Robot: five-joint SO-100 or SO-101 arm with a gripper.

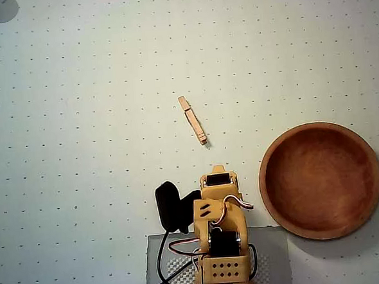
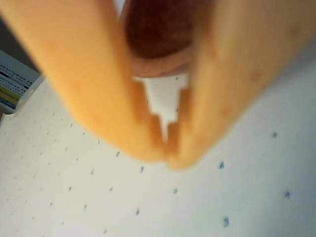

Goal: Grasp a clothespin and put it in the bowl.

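While arm sits folded at the bench's (image 1: 77, 91) near edge:
End effector (image 2: 167, 148): orange fingers (image 2: 98, 89) closed tip to tip, holding nothing (wrist view).
Clothespin (image 1: 192, 120): flat on the bench, mid-surface, tilted, apart from the arm.
Bowl (image 1: 320, 180): reddish wood, empty, toward the right edge (overhead view), well apart from the clothespin.

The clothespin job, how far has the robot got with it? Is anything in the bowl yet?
Nothing looks done yet. In the overhead view the clothespin lies loose on the dotted table, and the bowl is empty. The arm is folded back near its base, away from the pin. In the wrist view the gripper has its fingertips together with nothing between them. Still left: reaching out, grasping the pin, carrying it to the bowl.
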